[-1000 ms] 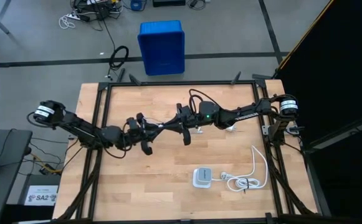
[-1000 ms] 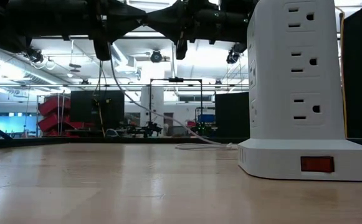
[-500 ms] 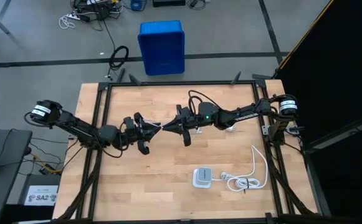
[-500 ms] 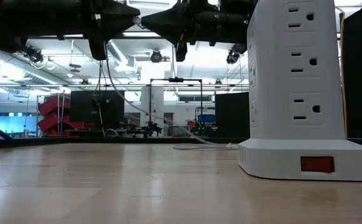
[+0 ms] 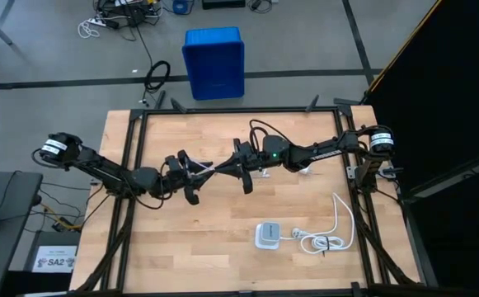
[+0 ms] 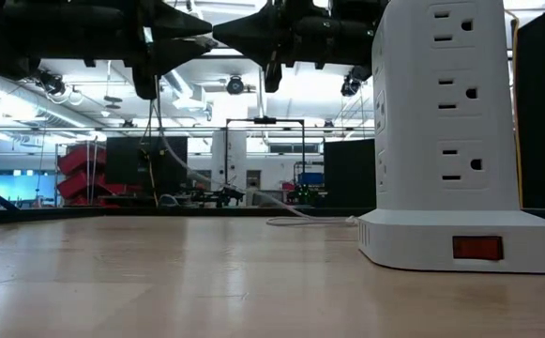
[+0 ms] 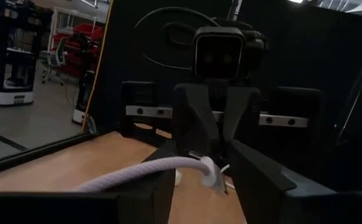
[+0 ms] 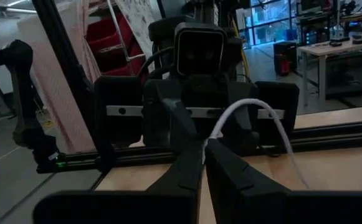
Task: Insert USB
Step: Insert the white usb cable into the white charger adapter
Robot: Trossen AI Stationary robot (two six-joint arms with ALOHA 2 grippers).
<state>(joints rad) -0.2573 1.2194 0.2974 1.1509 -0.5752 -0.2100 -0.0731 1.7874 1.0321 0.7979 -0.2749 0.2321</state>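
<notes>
- The left end effector (image 5: 199,175) and right end effector (image 5: 225,169) are positioned facing each other above the worktop (image 5: 223,247) centre.
- The USB (image 5: 208,169) is spanned between them.
- The power strip (image 5: 265,236) is located nearer the front right, beside its bundled cord (image 5: 326,235).

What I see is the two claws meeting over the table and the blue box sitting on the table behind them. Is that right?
Not quite. The blue box is not on the table; the high view shows it on the floor beyond the table's far edge. The left claw and right claw do meet over the table.
</notes>
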